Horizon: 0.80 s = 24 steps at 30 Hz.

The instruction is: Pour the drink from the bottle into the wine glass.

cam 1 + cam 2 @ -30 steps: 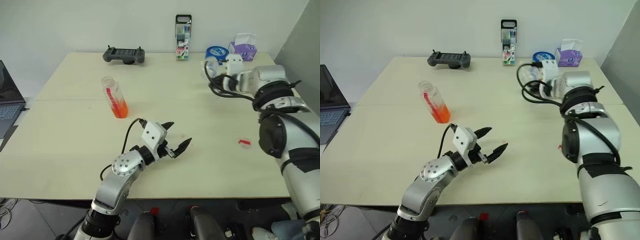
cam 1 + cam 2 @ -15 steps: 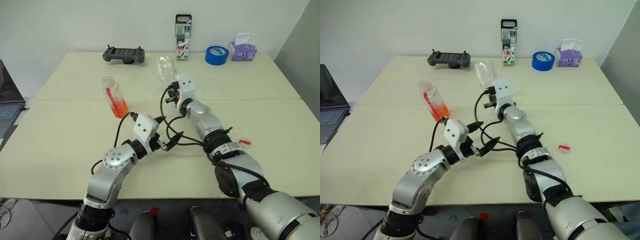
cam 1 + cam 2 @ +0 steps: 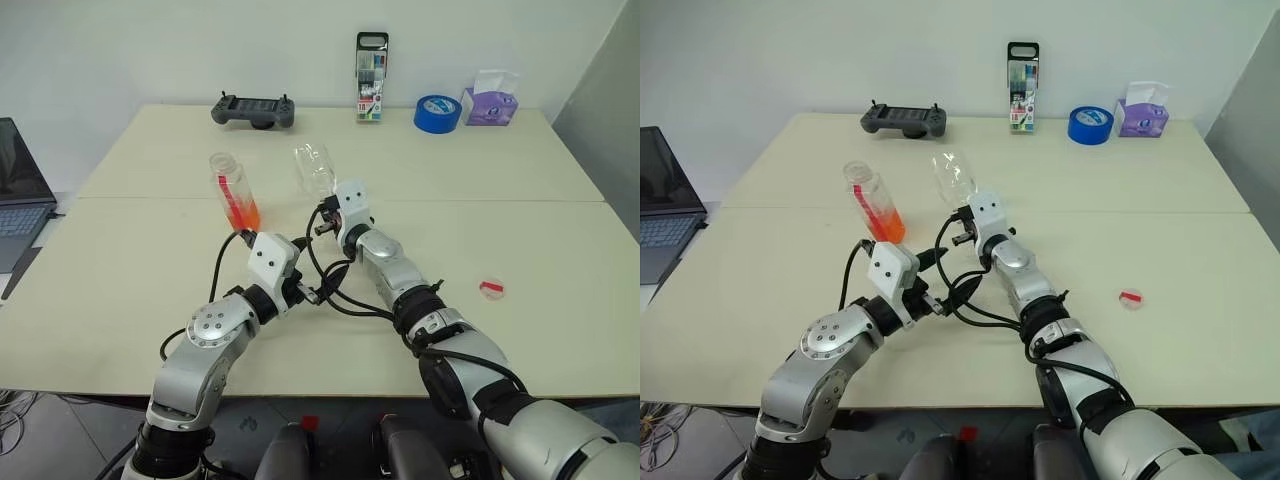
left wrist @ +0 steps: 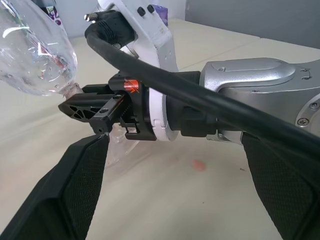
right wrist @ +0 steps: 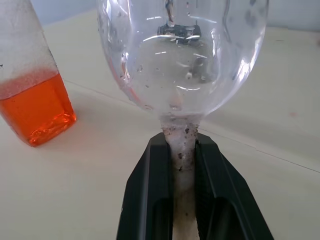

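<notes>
- The right gripper (image 5: 182, 165) has its two black fingers (image 5: 147, 195) clamped narrow on the stem of the clear stemmed wine glass (image 3: 314, 168), whose rounded bowl is tilted up and away above them.
- The left gripper (image 3: 312, 283) stands with its fingers (image 4: 65, 195) spread wide and holds nothing; it sits just below the right wrist and near the bottle.
- The small clear plastic bottle (image 3: 233, 190) is the landmark: it stands upright on the pale tabletop (image 3: 520, 230), its neck open, with translucent orange-red drink (image 5: 35, 107) filling roughly its lower part.
- The glass is held just to the right of the bottle, apart from it and clear of the tabletop.
- A small red-and-white cap (image 3: 490, 288) lies well to the right of the bottle, on the near side.
- Judgement: the glass is being brought to the bottle. It should be set upright on its foot or kept level and steady beside the bottle, so the free left fingers can take the bottle mid-body, below the neck, without knocking it.
- Pour slowly; a tilted bowl would spill.
- The bottle carries a red label strip; its writing is too small to read.
</notes>
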### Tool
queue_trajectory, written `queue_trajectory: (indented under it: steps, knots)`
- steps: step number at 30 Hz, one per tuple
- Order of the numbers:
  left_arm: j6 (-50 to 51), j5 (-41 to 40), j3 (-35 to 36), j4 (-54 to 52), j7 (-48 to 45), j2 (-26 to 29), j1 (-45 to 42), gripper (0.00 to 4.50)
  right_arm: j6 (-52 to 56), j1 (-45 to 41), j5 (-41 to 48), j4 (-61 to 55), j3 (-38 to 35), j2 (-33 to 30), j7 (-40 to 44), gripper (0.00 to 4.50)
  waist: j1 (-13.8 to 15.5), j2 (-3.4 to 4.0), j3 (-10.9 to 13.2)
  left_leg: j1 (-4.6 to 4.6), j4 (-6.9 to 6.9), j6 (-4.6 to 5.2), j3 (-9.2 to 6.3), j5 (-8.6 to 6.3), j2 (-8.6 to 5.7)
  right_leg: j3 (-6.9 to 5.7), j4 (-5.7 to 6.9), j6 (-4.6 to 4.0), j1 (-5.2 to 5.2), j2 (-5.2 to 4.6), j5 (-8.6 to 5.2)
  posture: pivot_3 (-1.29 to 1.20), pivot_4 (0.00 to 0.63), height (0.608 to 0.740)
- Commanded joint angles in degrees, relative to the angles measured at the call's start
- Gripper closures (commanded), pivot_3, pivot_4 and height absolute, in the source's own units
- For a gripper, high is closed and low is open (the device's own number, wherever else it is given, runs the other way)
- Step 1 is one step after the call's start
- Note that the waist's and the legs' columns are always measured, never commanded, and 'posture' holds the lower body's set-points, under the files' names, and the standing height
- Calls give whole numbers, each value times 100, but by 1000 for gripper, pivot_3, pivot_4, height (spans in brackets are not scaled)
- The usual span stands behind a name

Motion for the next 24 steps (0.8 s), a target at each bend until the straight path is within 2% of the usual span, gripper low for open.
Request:
queue_trajectory:
  steps: [1, 9, 13, 24]
  knots:
    - [-21, -285, 460, -93, 153, -126, 17, 0, 140, 368, -92, -229, 108, -213, 189, 4291, 6, -2, -2, 0, 1, 0, 1, 0, -1, 1, 0, 0, 0, -1, 0, 0, 150, 740]
    - [-49, -449, 918, 74, -19, 154, 209, 0, 274, 1136, -5, -1044, 216, -644, 681, 4291, 33, -5, -6, 22, 1, 0, -8, 0, -4, -14, -14, 1, 37, -3, -1, 0, 150, 740]
    - [-47, -476, 964, 184, -56, 185, 169, 0, 290, 1427, 16, -1238, 209, -757, 789, 4291, 32, -7, -7, 71, -8, 1, -10, -2, -7, -14, -33, 1, 85, -7, -3, 0, 150, 740]
    - [232, -722, 906, 105, -231, 395, 249, 0, 520, 2092, -32, -1626, 267, -888, 875, 4291, 33, -14, -41, 74, -9, 0, -12, -2, -6, -11, -33, 1, 87, -8, -3, 0, 150, 740]
